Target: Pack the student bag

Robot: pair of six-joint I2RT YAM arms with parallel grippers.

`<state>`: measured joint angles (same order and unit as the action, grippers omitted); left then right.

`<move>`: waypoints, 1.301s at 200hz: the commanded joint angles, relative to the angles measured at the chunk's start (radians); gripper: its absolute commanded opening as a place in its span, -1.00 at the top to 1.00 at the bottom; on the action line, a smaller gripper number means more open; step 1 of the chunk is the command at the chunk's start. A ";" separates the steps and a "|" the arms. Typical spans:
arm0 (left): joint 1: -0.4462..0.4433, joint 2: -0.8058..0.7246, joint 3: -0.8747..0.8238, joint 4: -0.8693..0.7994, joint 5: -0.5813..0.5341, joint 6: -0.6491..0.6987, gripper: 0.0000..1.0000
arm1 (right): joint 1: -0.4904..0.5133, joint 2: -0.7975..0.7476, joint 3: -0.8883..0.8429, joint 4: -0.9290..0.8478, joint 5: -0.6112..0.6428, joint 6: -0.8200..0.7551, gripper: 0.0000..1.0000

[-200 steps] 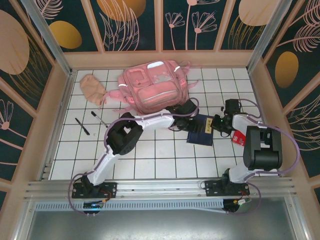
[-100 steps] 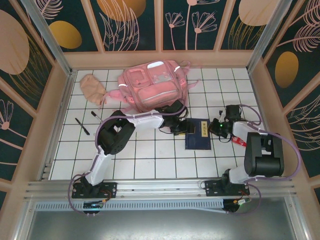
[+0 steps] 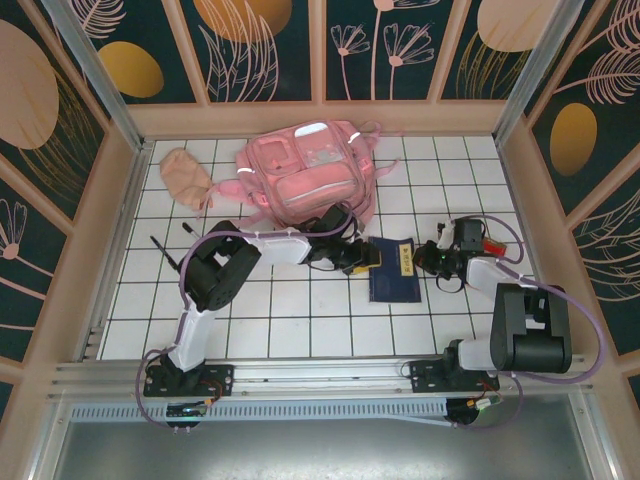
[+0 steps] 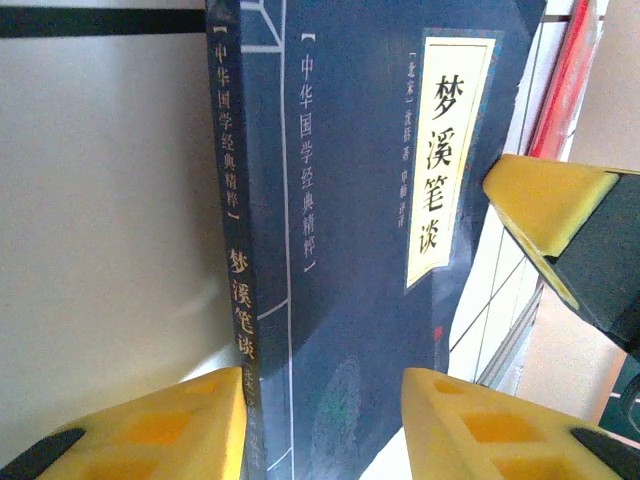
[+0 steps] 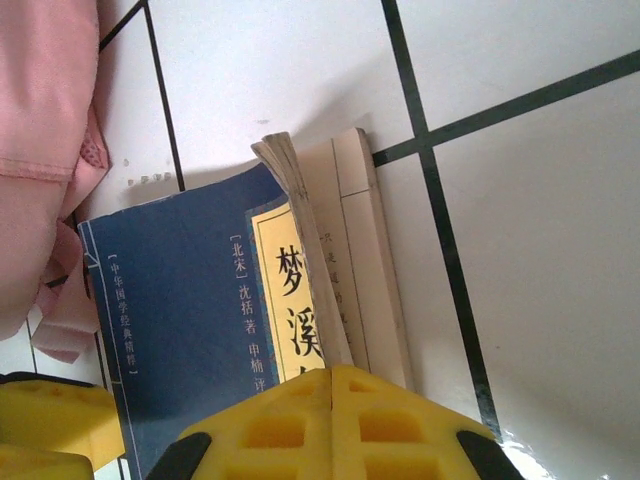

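The student bag (image 3: 310,175), a pink backpack, lies at the back of the tiled table; its fabric also shows (image 5: 40,120). A dark blue book (image 3: 397,272) lies in front of it. My left gripper (image 3: 367,256) is at the book's spine side. It stands open (image 4: 325,400), one yellow pad (image 4: 150,430) beside the spine (image 4: 235,290), the other (image 4: 490,430) over the cover. My right gripper (image 3: 431,258) is at the opposite edge. Its pads (image 5: 270,430) are shut (image 5: 333,385) on the lifted front cover edge (image 5: 300,220), with pale pages (image 5: 360,260) bared beneath.
A peach cloth pouch (image 3: 185,178) lies left of the bag. A black pen (image 3: 165,256) lies partly under the left arm. A red object (image 3: 490,243) sits behind the right wrist. Wooden walls (image 3: 530,180) ring the table.
My left arm's elbow has swung left and its gripper has risen slightly at the book's spine, jaws narrowing. My right gripper has edged up and left, still pinched shut.
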<state>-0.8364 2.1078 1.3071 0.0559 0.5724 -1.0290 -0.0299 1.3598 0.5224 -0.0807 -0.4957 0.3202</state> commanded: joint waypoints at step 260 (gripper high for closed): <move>-0.017 -0.023 0.040 -0.096 0.042 0.207 0.20 | 0.192 0.230 0.094 -0.144 -0.032 -0.007 1.00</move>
<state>-0.8215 2.1170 1.3602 -0.1165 0.4725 -0.8295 0.1204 1.5234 0.6464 -0.1417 -0.4126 0.3386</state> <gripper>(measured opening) 0.430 0.049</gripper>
